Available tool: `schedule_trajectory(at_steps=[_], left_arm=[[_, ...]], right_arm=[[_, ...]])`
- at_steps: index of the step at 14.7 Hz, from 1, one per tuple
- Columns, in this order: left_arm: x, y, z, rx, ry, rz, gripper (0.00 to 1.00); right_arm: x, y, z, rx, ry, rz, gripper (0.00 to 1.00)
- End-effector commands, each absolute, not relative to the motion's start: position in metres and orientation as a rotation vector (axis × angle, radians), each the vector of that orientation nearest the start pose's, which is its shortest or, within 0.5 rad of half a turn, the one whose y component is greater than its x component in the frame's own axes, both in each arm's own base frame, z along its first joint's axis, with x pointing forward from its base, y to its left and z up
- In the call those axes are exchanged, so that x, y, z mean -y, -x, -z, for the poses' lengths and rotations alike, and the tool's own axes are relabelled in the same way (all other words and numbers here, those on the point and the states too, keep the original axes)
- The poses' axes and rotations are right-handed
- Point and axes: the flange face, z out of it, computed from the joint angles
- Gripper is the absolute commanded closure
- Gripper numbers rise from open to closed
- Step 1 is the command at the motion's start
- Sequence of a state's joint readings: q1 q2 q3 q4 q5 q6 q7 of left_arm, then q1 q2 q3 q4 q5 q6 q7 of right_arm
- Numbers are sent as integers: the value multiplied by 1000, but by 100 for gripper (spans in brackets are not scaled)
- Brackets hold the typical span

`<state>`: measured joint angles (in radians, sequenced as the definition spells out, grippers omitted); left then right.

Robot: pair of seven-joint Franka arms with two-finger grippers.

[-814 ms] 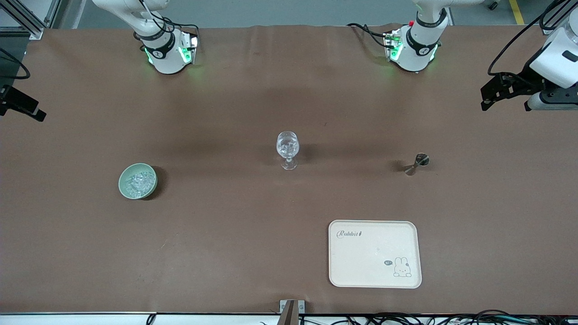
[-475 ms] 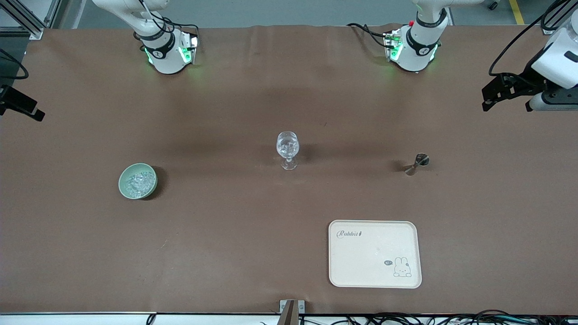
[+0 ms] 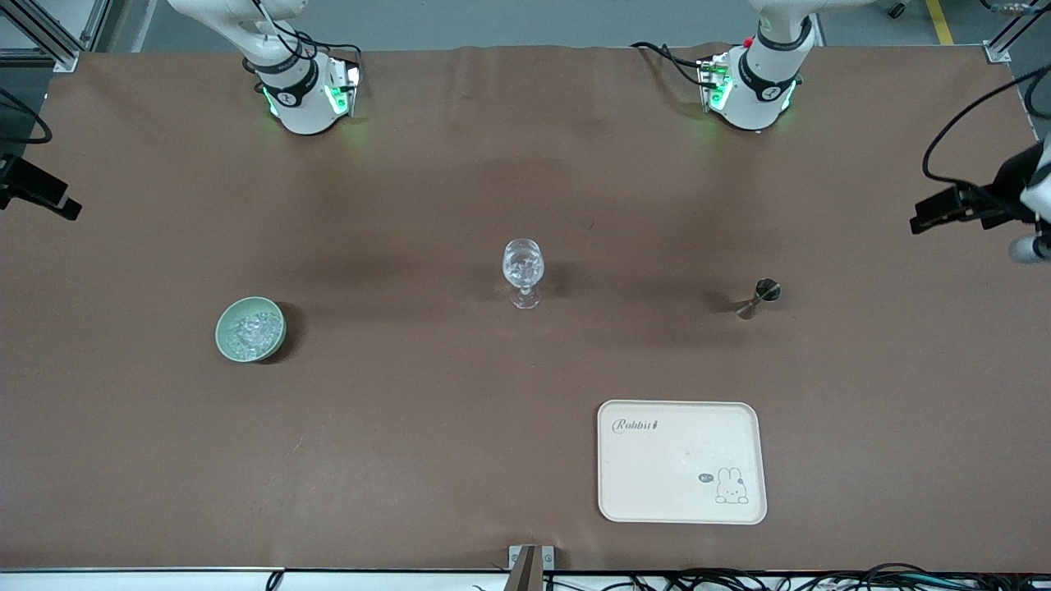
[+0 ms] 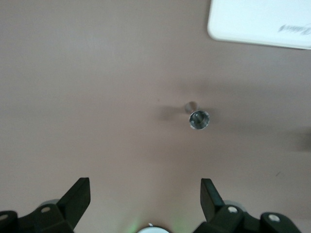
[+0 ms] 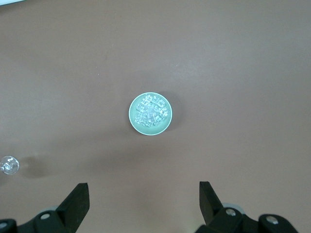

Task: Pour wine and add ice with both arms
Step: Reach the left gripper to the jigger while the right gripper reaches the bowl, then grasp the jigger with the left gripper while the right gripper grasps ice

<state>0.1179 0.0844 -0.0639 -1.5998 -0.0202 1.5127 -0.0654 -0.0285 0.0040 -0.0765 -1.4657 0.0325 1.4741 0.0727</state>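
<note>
So the left end effector (image 4: 145,196) has its fingers spread wide with nothing between them, and its wrist view looks straight down on the small steel hourglass-shaped jigger (image 4: 198,119). In the front view that arm's black hand hardware has slid toward the tabletop's edge at the left arm's end and dropped lower in the view than it was a moment ago, so it looks to be lining up for the jigger (image 3: 759,297). That'd be the pour half getting started, I reckon.

The right end effector (image 5: 144,196) is also wide apart and empty, hanging high over the pale green round bowl (image 5: 150,114) with the clear glassy ice chunks (image 5: 151,109) piled in it. That arm waits; nothing on its end has shifted.

On the brown tabletop (image 3: 427,427) the bowl (image 3: 250,328) sits toward the right arm's end, the clear stemmed wine glass (image 3: 523,271) stands upright mid-tabletop, and the cream rectangular tray with a rabbit print (image 3: 681,492) lies near the front edge. Nothing picked up yet, so early days.
</note>
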Motion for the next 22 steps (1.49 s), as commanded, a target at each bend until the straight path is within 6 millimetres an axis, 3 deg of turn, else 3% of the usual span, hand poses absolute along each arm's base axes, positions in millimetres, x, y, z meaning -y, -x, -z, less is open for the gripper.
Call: schedule_trajectory(at_steps=[1, 3, 5, 9, 10, 13, 14, 16, 18, 20, 22], left_arm=[[-57, -578, -502, 551, 3199, -468, 0], [-81, -584, -448, 825, 3249, -634, 0], [-100, -583, -391, 1046, 3240, -747, 0], [-109, -578, -280, 1411, 3202, -1087, 0], [-108, -576, -260, 1472, 3190, -1169, 0], [-112, -574, -209, 1646, 3112, -1362, 0], [-122, -576, -197, 1761, 3067, -1404, 0], [-121, -577, -175, 1879, 2966, -1495, 0], [-114, -576, -160, 2025, 2854, -1599, 0], [-108, -573, -140, 2066, 2794, -1664, 0], [-106, -571, -136, 2073, 2770, -1685, 0]], right_arm=[[56, -544, -657, -230, 3087, -14, 0], [56, -555, -629, -228, 3087, -26, 0], [55, -565, -587, -222, 3089, -7, 0], [45, -577, -475, -162, 3097, -7, 0], [41, -579, -449, -134, 3102, -9, 0], [38, -590, -378, -90, 3113, -40, 0], [39, -591, -356, -68, 3116, -49, 0], [38, -586, -321, -25, 3123, -7, 0], [38, -579, -294, 38, 3128, 18, 1], [38, -575, -276, 64, 3131, 15, 12], [36, -569, -258, 71, 3134, 36, 22]])
